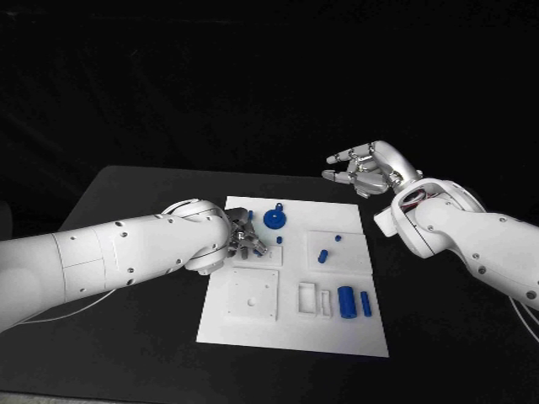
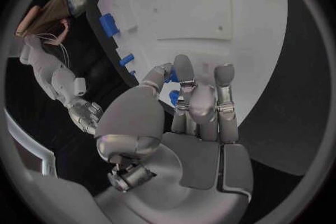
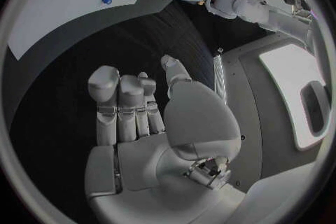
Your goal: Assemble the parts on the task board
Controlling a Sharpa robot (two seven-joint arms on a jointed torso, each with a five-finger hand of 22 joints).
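Task board (image 1: 296,324), mid-worktop: several blue parts (image 1: 346,296) lie loose, assembly judged barely begun; left hand (image 1: 245,242) fingers (image 2: 183,75) pinching a small blue part (image 2: 172,74) above it; right hand (image 1: 365,168) closed, over the far edge.

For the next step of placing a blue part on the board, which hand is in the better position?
Probably the left. The left hand is already down on the task board, fingers at a small blue part. The right hand hangs closed off the board, beyond its far corner, holding nothing.
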